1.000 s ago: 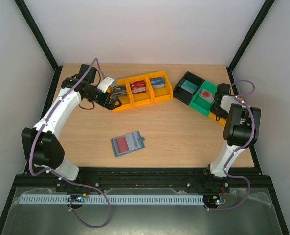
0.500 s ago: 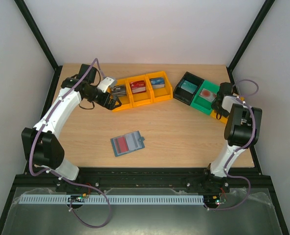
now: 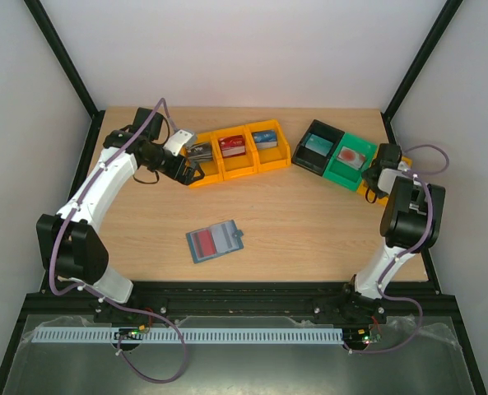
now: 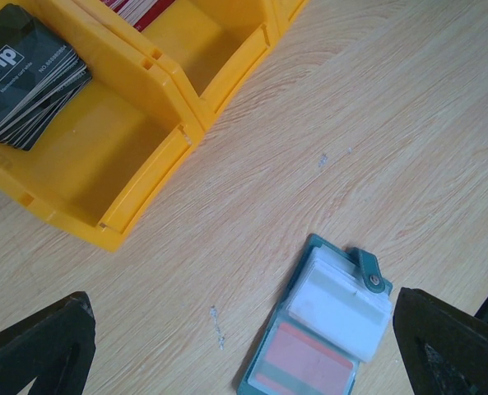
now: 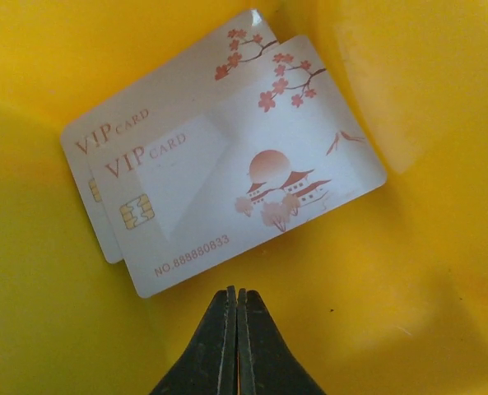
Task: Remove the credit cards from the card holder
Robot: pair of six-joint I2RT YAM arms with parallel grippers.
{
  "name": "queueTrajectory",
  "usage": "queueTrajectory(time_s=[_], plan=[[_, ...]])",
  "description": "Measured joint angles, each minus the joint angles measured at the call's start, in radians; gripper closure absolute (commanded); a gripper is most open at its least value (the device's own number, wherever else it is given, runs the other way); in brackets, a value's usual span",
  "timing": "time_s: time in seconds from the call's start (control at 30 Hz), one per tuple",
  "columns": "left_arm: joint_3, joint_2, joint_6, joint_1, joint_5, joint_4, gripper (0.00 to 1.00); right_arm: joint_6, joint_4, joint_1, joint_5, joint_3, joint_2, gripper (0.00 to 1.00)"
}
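Hovering my right gripper clenched empty over two cards in far-right bin; left gripper spread wide. Holder open mid-table, red card inside. Risk: my pull drags unpinned holder.

We count six bins: three yellow bins in one row, a fourth yellow bin apart, one black bin and one green bin. One card holder shows one red card. Two white cards overlap. The stacked black cards we cannot count.
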Motion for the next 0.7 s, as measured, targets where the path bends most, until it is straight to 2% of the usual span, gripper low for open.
queueTrajectory(time_s=[0.33,0.7], plan=[[0.0,0.003,0.0,0.0,-0.003,0.0,0.01,0.135,0.116,-0.006,0.008,-0.045,-0.01,0.98],[0.0,0.004,0.0,0.0,-0.006,0.0,0.01,0.147,0.138,-0.026,-0.01,-0.03,-0.023,0.98]])
